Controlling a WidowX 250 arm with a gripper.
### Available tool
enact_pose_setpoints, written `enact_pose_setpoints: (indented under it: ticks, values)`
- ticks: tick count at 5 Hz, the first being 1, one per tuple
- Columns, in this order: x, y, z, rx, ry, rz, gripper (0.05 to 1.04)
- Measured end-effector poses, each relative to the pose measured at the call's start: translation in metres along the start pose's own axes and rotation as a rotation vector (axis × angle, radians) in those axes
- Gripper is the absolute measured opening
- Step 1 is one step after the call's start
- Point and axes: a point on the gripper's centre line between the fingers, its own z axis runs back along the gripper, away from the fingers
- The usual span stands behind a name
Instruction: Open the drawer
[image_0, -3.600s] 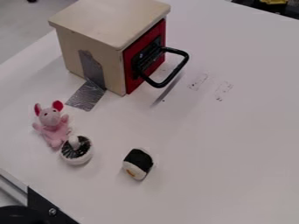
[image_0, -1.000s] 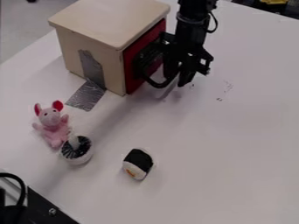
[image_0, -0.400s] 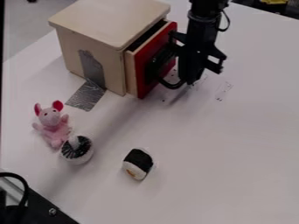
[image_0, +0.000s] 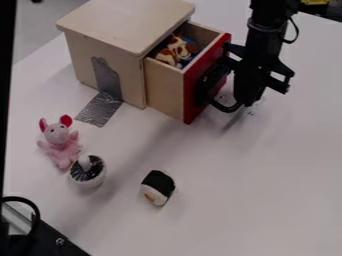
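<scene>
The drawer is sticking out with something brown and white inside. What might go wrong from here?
Too long a pull might bring the drawer right out and spill the brown-and-white thing inside. The claw is at the black handle and might slip off. The wooden box might shift too, though silver tape seems to fix it to the table.

Muted light, seemingly from upper right — soft, faint shadows

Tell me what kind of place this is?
Probably a robot lab or test table: a black robot arm stands by a wooden drawer box, with a pink toy mouse nearby.
</scene>
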Motion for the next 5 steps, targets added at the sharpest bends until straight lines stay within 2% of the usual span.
enact_pose_setpoints:
  ticks: [3,4,5]
  values:
    - [0.006,-0.033,0.002,-0.005,-0.013,-0.032,0.145]
    - [0.013,-0.04,0.006,0.023,-0.05,-0.075,0.358]
    - [0.017,-0.041,0.013,0.034,-0.084,-0.074,0.673]
